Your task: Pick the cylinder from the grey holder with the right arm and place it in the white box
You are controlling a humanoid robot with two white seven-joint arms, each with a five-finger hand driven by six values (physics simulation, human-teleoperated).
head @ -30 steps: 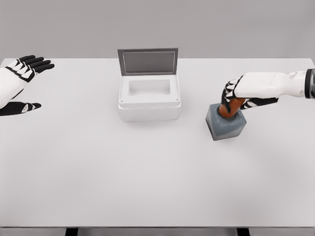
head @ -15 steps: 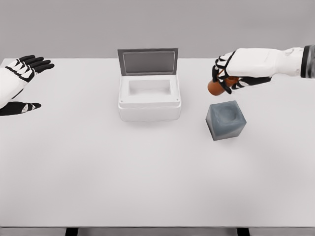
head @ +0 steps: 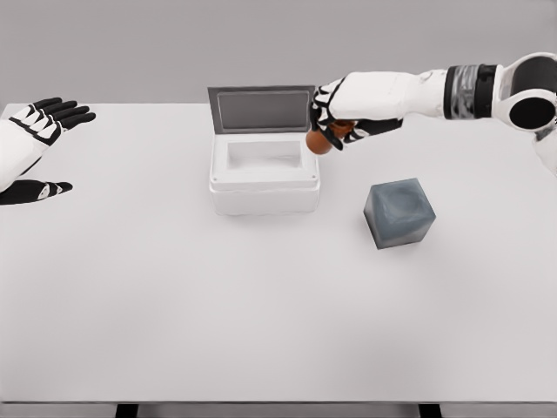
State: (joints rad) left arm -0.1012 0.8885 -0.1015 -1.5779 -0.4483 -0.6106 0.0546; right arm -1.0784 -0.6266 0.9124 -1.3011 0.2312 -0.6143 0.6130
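Note:
My right hand (head: 335, 117) is shut on the orange cylinder (head: 319, 142), holding it in the air just off the right rim of the white box (head: 264, 187). The box stands open at the table's middle back, its grey-lined lid (head: 262, 109) raised behind it and its hollow showing nothing inside. The grey holder (head: 399, 212) sits to the right of the box with its socket bare. My left hand (head: 39, 148) rests open at the far left edge of the table.
The white table (head: 261, 305) stretches wide in front of the box and holder. The raised lid stands directly left of my right hand.
The right hand lifted the cylinder out of the grey holder, then carried it up and left to the box's right rim. The left hand has not moved.

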